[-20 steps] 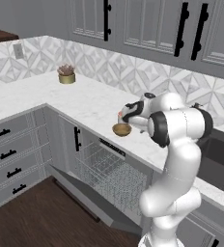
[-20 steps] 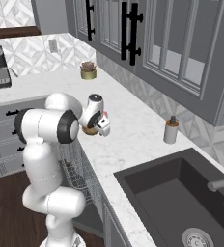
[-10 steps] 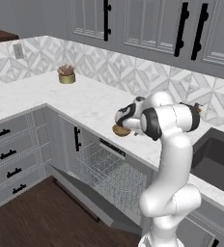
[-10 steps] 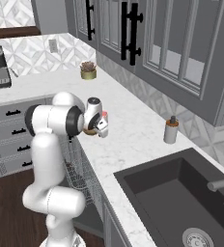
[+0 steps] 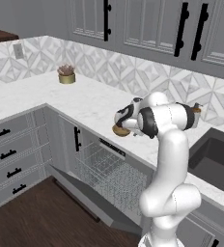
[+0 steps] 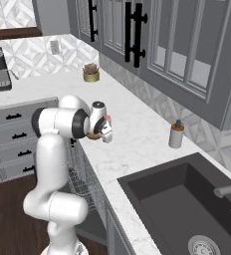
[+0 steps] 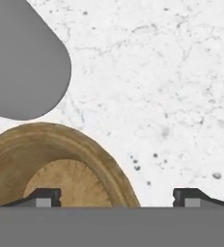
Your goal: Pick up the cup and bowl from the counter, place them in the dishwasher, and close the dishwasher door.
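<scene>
Your end effector (image 7: 116, 197) hangs low over the desk (image 5: 85, 103) with its fingers set wide: one fingertip (image 7: 42, 197) sits over the inside of the bowl (image 7: 61, 164), the other over bare marble outside the rim, and nothing is gripped. The bowl (image 5: 119, 130) rests near the front edge of the desk, right above the dishwasher (image 5: 111, 176). The cup (image 6: 108, 119) stands just beside the hand, its red top peeking past the wrist; in the hand view a blurred grey shape next to the bowl may be it, but you cannot tell. The dishwasher door (image 5: 87, 200) lies dropped open below, wire rack on show. Around you: a soap dispenser (image 6: 175, 134) near the sink (image 6: 187, 204), a small plant pot (image 5: 66, 75) back by the tiled wall. No readable writing anywhere
</scene>
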You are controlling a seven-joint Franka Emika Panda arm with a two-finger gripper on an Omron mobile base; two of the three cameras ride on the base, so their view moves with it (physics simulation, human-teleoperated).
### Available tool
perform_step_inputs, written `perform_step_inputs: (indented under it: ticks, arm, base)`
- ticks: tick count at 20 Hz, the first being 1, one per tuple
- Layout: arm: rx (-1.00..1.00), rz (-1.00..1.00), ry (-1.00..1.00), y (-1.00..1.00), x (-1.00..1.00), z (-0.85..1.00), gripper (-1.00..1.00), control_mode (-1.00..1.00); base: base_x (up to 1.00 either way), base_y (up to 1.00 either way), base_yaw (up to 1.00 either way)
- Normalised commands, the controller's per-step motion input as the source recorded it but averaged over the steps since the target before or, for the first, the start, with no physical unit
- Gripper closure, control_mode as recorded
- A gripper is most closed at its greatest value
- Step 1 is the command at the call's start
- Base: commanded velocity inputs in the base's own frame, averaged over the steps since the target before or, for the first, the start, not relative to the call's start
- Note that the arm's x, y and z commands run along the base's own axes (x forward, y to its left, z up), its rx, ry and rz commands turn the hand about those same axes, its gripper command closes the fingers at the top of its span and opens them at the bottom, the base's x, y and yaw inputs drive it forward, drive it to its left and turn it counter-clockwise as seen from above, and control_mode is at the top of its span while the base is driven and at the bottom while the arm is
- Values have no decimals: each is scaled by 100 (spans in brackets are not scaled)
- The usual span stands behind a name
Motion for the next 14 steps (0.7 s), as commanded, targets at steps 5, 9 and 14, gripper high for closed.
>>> perform_step_inputs:
  ticks: [5,9,14]
  arm:
    - [0,-3,0,10,-13,-23,100,-100]
    - [0,0,0,26,-43,-26,100,-100]
    - [1,0,-3,30,-67,-2,100,-100]
  base:
    - [0,0,0]
    - [0,0,0]
    - [0,0,0]
